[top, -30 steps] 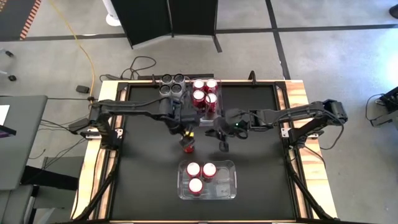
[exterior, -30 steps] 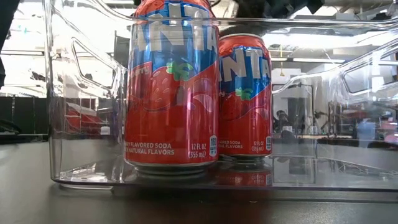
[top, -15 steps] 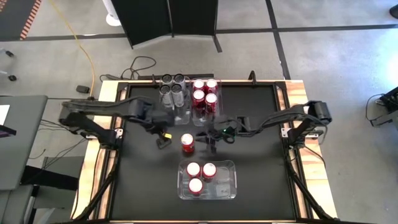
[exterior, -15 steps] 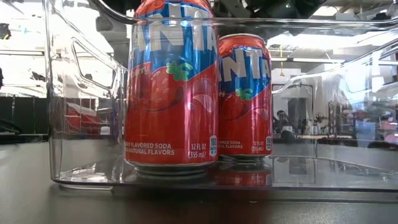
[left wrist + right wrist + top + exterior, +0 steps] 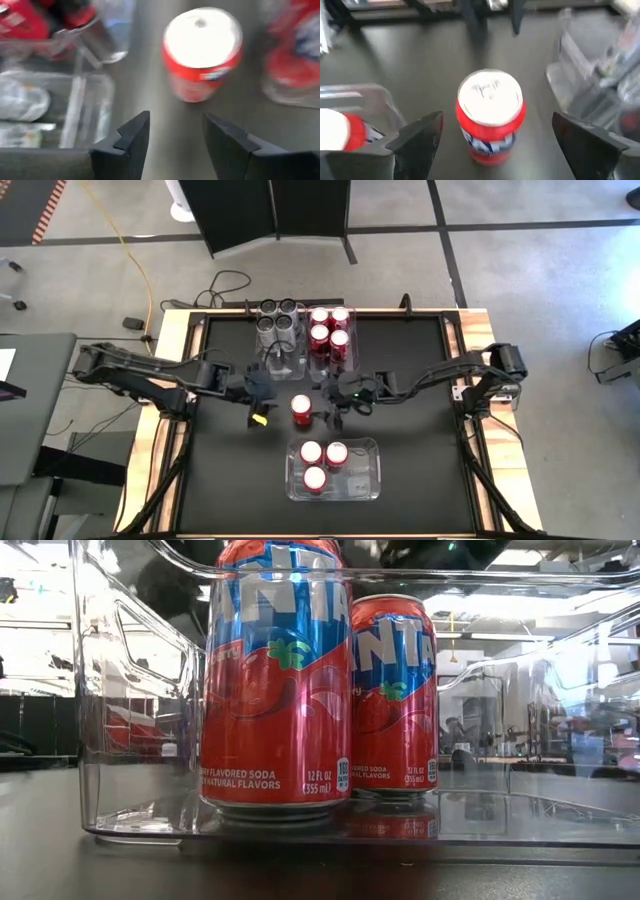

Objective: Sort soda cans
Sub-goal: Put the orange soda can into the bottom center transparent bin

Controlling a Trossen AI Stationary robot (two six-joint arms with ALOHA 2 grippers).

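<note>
A red soda can (image 5: 301,410) stands upright on its base on the black table, alone between the bins; it also shows as the can (image 5: 490,117) and the can (image 5: 201,52) in the wrist views. My right gripper (image 5: 329,404) is open just right of it, one finger on either side of the can without touching. My left gripper (image 5: 262,406) is a little left of the can, partly open, with nothing between its fingers. Three red cans (image 5: 322,462) stand in the near clear bin (image 5: 368,480).
At the far edge stand two clear bins side by side: one with silver-grey cans (image 5: 278,323), one with red cans (image 5: 330,330). The low view looks through the near bin's wall (image 5: 120,690) at two of its red cans (image 5: 275,690). Bare black table lies left and right.
My left gripper has drawn back from the lone red can toward the table's left edge and sunk lower; the can stays standing where it was. My right gripper has moved left toward the can and spread its fingers around it.
</note>
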